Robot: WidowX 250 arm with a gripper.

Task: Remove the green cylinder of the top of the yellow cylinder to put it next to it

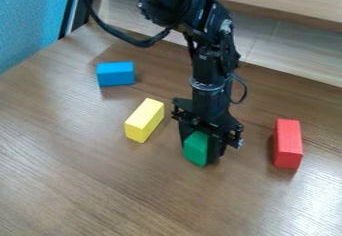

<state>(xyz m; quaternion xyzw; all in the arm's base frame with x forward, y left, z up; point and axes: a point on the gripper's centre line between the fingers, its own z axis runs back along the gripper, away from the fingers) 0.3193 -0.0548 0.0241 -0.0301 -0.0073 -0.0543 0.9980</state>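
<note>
Mostly wood-grain table; blue panel upper left.

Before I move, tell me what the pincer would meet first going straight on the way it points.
The wooden tabletop: the pincer points down with the green block between its fingers, so the block's lower end would likely touch first. Any gap is hard to judge from this angle.

A lab or office, it seems: a robot arm hangs over a wood-grain table, near a blue, fabric-like partition.
</note>
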